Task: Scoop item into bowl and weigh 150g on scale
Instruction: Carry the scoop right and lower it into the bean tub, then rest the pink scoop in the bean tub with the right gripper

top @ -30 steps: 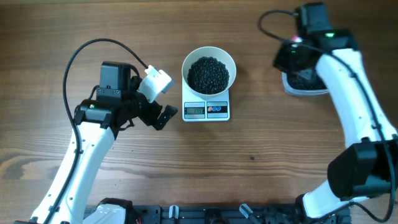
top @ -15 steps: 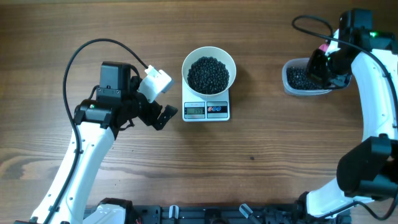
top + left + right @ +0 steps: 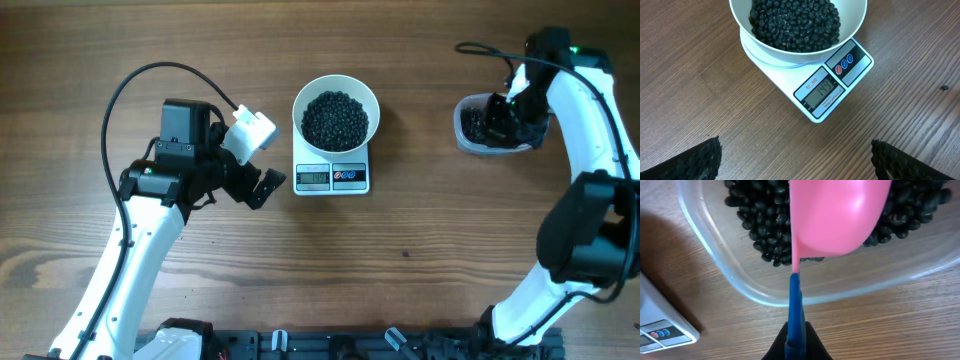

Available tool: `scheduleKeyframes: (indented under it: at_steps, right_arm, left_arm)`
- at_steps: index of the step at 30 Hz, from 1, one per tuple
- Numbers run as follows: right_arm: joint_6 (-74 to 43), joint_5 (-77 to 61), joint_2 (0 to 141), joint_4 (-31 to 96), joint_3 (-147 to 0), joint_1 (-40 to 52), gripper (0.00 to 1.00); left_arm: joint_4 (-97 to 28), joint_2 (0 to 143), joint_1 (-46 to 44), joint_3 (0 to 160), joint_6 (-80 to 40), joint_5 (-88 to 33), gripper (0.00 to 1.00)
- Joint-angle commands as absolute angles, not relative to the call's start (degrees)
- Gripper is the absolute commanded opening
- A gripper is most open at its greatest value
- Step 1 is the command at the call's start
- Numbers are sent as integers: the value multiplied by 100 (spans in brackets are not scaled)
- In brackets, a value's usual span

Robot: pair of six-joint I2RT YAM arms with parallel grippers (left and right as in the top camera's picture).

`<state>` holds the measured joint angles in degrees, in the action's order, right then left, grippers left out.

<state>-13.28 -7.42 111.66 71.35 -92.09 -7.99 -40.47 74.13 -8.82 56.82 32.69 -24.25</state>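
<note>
While the left gripper (image 3: 258, 158) is staying parked just left of the scale, jaws spread wide and holding nothing, the right gripper (image 3: 795, 341) is coming back over the clear rounded-rectangular plastic container (image 3: 463, 137) at the far right of the brown wooden table (image 3: 420, 250), after swinging out past its right side half a second ago. Its jaws are clenching the blue handle (image 3: 794, 300) of a pink plastic scoop (image 3: 837, 215), whose cup is hanging low over the small round black beans (image 3: 762, 210) lying in that container. Whether it is touching them, or carrying any, cannot be told from below. The return is suggesting that another scoop is being lined up, so the weighing is probably not finished.

The round white bowl (image 3: 298, 100) is sitting unmoved on the small white rectangular kitchen scale (image 3: 785, 82) at the table's centre, and a dark heap of the same beans is filling most of it. The grey display (image 3: 824, 91) is showing a figure that appears just short of the target, though its last digit is hard to read. Only a small top-up is likely being needed.
</note>
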Motion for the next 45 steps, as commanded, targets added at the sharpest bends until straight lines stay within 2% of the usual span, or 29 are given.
scheduleKeyframes:
  at_steps: [1,8,14,24,35,45]
  right_arm:
    - [-1214,-648,11450,7140,-9323,-794,4]
    - [-1188,-891,11605,7100,-9321,-786,4]
    - [-727,-1688,11605,7100,-9321,-786,4]
    - [-556,-1815,11583,7308,-9334,-937,4]
    - [478,-2777,11205,7428,-9334,-1343,4]
    - [180,-2281,11098,7507,-9334,-1634,4]
  left_arm:
    - [-4032,7395,-851,5645,3256,-2456,100]
    - [-4032,7395,-851,5645,3253,-2453,100]
    - [-4032,7395,-851,5645,3253,-2453,100]
    - [-4032,7395,-851,5645,3253,-2453,100]
    - [-4032,7395,-851,5647,3253,-2453,100]
    - [-4032,7395,-851,5645,3253,-2453,100]
